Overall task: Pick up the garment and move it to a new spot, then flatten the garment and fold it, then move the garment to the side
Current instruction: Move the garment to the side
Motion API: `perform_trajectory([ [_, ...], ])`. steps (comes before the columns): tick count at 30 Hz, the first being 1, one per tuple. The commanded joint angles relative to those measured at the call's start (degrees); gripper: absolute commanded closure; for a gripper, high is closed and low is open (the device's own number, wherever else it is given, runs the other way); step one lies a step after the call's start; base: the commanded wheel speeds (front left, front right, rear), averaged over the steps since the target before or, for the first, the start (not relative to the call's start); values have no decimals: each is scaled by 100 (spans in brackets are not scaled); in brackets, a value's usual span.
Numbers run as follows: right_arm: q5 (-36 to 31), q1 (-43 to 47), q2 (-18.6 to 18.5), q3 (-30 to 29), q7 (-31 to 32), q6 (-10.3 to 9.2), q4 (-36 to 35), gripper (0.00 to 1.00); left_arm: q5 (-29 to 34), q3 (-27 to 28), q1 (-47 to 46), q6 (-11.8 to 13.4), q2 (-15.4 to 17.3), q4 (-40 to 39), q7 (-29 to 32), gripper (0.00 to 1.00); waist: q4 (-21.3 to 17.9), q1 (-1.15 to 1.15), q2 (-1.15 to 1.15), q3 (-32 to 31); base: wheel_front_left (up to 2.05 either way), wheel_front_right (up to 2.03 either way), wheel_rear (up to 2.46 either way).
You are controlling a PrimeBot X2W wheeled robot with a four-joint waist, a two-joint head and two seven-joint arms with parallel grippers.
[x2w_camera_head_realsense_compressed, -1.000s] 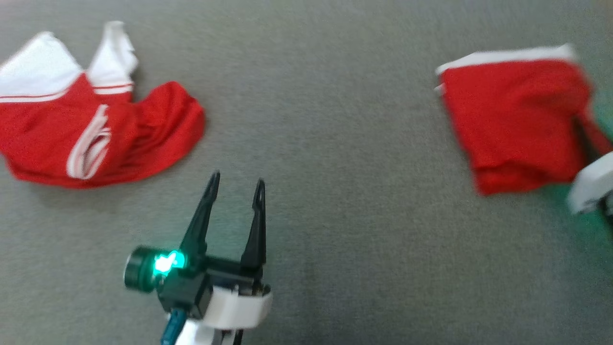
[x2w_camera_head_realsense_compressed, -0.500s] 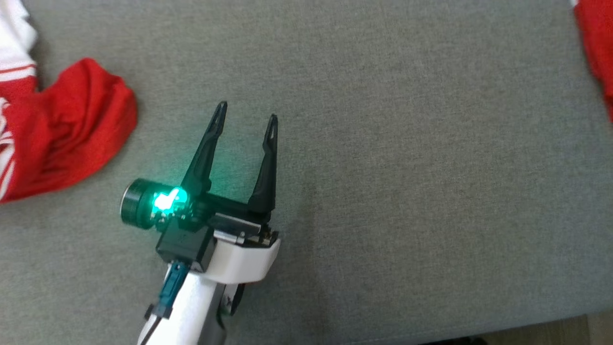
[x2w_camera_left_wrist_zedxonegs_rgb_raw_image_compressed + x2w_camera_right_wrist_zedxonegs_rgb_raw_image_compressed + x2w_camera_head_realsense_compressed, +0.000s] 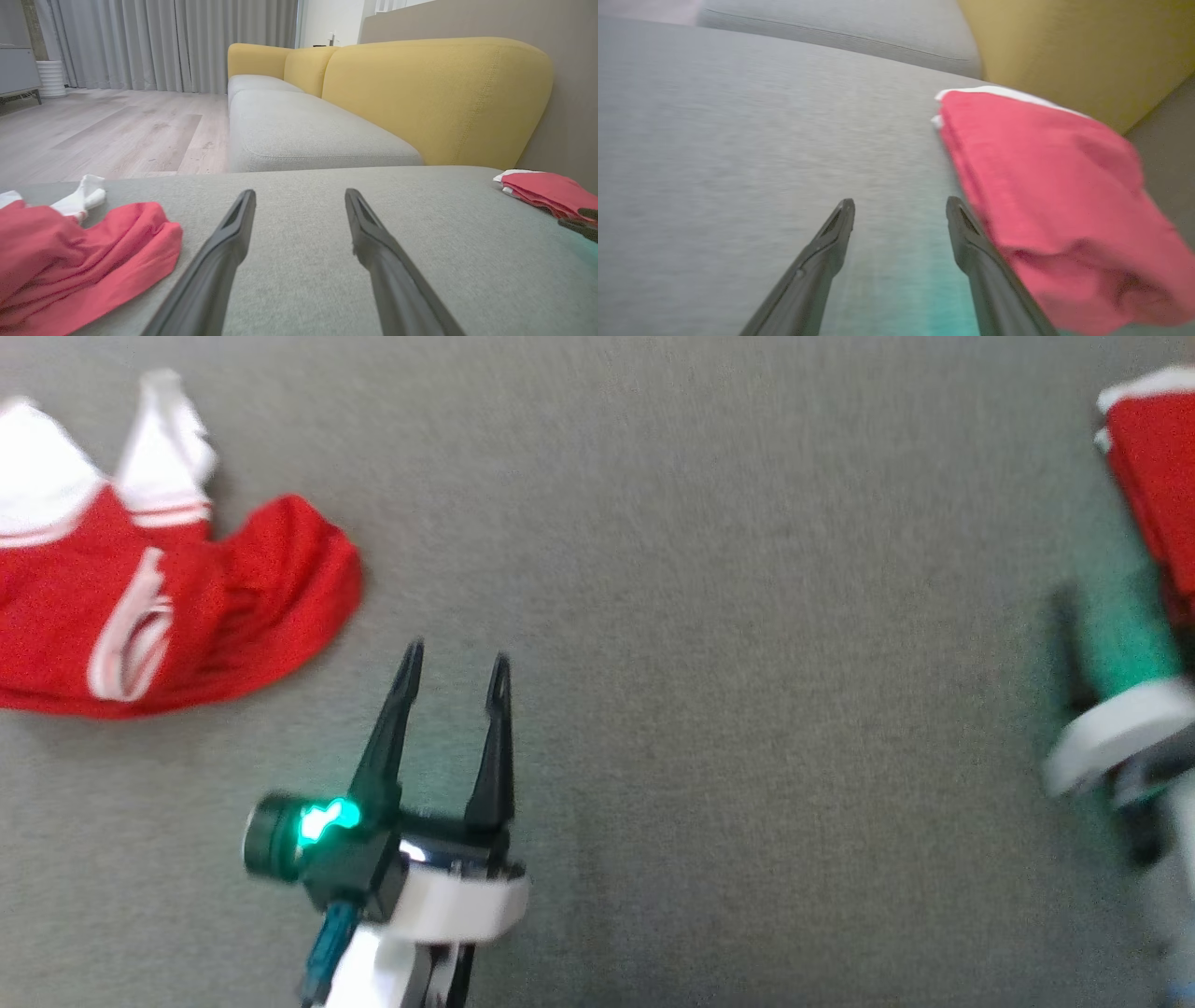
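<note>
- The folded red garment [image 3: 1055, 196] is lying at the right end of the grey sofa seat [image 3: 747, 616], probably being left there as the finished piece.
- The right claw [image 3: 900, 202] is standing wide open just beside it, gripping nothing; touching or not, I cannot tell.
- The left claw [image 3: 457, 655] is hovering open and empty near a crumpled red-and-white garment [image 3: 140, 607].

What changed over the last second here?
The right claw moved the folded red garment farther right across the grey cushion, away from the crumpled garment, then opened and let it go; it now lies beside the open claw. The left claw stayed open and in place, and the crumpled garment stayed put.
</note>
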Motion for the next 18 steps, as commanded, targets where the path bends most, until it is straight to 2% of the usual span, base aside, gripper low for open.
perform_trajectory([
  [1, 190, 233, 148, 383, -266, -4, -163, 0, -44, 243, 167, 48, -9, -117, -28, 0, 312, 1, 0, -646, 0, 0, 0],
  [5, 609, 613, 648, 1090, -673, -4, -75, 0, -108, 482, 652, 101, -9, 85, -28, 0, 434, 1, 0, -1174, 0, 0, 0],
  [9, 811, 854, 938, 1362, -852, -4, -55, 0, -119, 708, 926, 126, -9, 258, -28, 0, 508, 1, 0, -1516, 0, 0, 0],
  [11, 868, 1024, 1112, 1350, -895, -4, -121, 0, -128, 846, 1069, 118, -9, 337, -28, 0, 535, 1, 0, -1706, 0, 0, 0],
  [18, 437, 2048, 1561, 889, -905, -4, -1503, 0, -7, 1150, 1506, 74, -9, 329, -28, 0, 577, 1, 0, -2226, 0, 0, 0],
])
